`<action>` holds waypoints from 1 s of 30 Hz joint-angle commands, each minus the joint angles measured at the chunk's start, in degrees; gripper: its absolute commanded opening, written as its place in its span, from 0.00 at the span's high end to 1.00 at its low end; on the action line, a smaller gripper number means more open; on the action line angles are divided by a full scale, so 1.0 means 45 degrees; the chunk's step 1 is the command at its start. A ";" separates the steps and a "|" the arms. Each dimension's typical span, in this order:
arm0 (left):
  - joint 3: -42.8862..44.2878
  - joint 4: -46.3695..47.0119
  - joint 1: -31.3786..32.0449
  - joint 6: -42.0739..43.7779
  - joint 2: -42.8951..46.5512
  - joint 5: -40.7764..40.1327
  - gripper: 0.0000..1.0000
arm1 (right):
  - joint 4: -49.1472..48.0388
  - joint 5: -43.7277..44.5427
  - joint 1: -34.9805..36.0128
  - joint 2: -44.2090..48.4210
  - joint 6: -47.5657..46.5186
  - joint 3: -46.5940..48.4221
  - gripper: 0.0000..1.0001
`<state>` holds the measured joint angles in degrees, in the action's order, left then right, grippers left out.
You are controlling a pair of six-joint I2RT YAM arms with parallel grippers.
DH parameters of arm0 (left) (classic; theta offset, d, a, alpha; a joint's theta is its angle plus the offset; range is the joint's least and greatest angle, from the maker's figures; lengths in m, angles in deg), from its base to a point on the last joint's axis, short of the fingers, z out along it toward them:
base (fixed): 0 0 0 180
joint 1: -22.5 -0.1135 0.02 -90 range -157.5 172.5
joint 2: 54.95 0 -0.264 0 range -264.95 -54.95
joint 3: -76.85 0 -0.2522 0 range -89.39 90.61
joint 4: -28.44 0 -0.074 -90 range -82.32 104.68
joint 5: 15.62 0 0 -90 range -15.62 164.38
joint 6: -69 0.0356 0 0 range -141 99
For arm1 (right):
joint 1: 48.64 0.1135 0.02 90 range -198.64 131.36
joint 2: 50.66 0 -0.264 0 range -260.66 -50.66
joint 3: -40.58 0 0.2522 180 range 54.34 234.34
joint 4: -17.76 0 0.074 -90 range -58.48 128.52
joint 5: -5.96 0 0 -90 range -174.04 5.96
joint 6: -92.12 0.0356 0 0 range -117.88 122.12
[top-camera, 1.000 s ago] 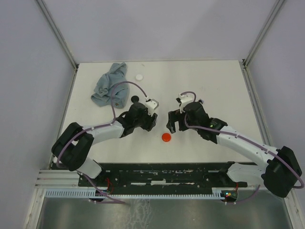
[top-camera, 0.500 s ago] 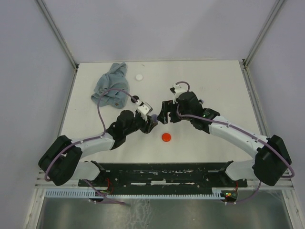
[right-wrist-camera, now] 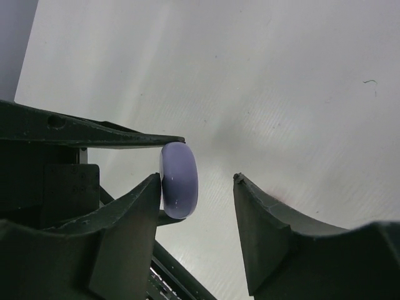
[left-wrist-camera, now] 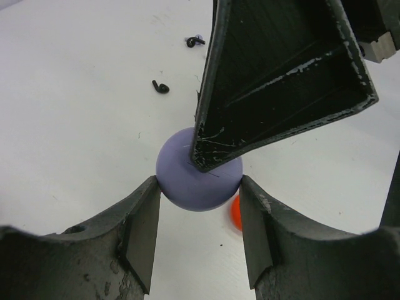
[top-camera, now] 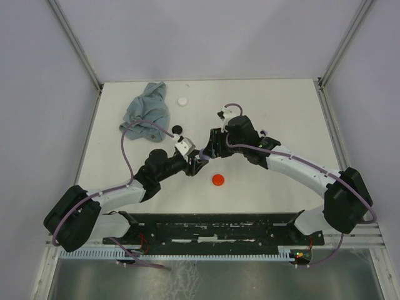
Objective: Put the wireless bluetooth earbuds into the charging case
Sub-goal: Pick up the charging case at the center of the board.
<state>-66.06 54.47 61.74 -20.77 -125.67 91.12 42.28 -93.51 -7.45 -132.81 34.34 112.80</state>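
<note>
A round lavender charging case [left-wrist-camera: 187, 181] hangs above the table, gripped edge-on between the fingertips of my left gripper [left-wrist-camera: 199, 187]. My right gripper [right-wrist-camera: 197, 178] faces it from the other side. Its left finger rests against one flat face of the case [right-wrist-camera: 179, 180], and its right finger stands a clear gap away from the other face. From above, both grippers meet at the table's middle [top-camera: 203, 155]. Two small black earbuds [left-wrist-camera: 160, 87] [left-wrist-camera: 195, 42] lie on the white table beyond the case.
A red disc [top-camera: 217, 180] lies just in front of the grippers. A black disc [top-camera: 177, 129] and a white disc [top-camera: 182, 100] lie further back. A crumpled blue-grey cloth [top-camera: 145, 111] sits at the back left.
Both arms have moved toward each other to the table's middle. The right gripper's jaws have narrowed around the lavender case that the left gripper holds.
</note>
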 commanded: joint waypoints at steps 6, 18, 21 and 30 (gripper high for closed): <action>0.0022 0.1177 0.0013 0.0159 0.0370 0.0343 0.58 | -0.0537 -0.0711 -0.0016 0.0010 -0.0125 0.0800 0.61; 0.0607 -0.0102 -0.0084 -0.0080 0.0527 0.1164 0.42 | 0.0407 -0.1214 -0.0066 0.0291 -0.1573 0.1221 0.95; 0.0702 -0.0376 -0.0584 -0.0135 0.0536 0.2312 0.41 | 0.0906 -0.1471 -0.0198 0.0557 -0.2506 0.1466 0.97; 0.0993 -0.0109 -0.1850 -0.0890 0.0738 0.6437 0.38 | 0.2721 -0.2929 -0.0478 0.1214 -0.5919 0.2334 0.98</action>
<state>-64.72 52.37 54.16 -22.04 -124.25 109.54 51.18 -102.19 -9.16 -130.12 17.32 119.07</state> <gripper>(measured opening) 0.614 0.181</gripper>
